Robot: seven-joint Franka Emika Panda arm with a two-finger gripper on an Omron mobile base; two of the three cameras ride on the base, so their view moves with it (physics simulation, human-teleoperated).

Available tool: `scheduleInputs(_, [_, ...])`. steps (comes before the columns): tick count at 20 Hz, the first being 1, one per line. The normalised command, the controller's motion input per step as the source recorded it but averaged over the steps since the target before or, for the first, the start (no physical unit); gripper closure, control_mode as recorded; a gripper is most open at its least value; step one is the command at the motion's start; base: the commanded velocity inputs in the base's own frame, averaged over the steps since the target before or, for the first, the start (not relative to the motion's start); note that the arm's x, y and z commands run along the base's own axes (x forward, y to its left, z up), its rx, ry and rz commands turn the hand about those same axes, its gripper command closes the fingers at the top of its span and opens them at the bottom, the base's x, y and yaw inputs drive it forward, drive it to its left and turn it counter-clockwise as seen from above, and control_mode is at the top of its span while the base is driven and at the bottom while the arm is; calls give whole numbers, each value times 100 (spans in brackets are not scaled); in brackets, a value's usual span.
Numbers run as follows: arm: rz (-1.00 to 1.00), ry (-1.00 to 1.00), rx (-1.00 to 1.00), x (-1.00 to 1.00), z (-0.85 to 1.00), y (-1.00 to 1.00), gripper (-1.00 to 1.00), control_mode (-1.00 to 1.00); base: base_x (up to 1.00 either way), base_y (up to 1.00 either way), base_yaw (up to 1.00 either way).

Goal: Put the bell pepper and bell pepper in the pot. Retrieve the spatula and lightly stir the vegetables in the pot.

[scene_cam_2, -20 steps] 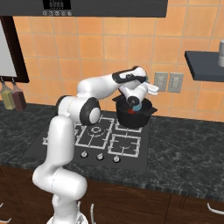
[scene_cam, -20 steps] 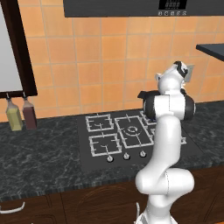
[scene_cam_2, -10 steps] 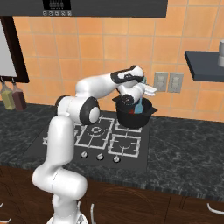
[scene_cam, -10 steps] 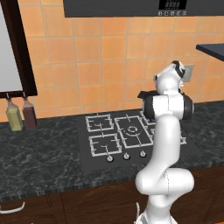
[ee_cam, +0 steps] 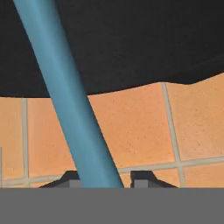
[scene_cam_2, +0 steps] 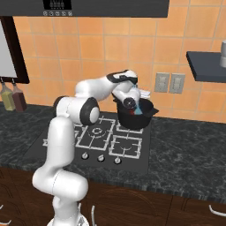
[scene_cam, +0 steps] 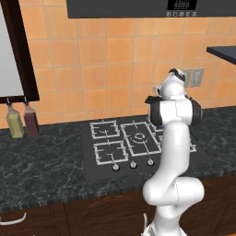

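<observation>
One gripper [ee_cam: 101,177] grasps the spatula [ee_cam: 65,92] handle over the pot [scene_cam_2: 134,118] rim.

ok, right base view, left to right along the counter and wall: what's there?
Two bottles → arm's elbow → pot → wall outlets → shelf.

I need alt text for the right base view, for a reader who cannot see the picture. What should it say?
A white robot arm reaches over a black stove top and holds its hand at the rim of a black pot on the back right burner, with a light-blue spatula between hand and pot. Behind is an orange tiled wall; two bottles stand far left.
</observation>
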Motion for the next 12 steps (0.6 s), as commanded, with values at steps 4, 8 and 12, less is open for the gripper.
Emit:
scheduleInputs(4, [44,-4,0,0,-19,0,100,-100,0,0,0])
scheduleInputs(8, [27,-10,2,0,-1,0,100,-100,0,0,0])
scheduleInputs(12, [21,-17,15,14,-5,3,100,-100,0,0,0])
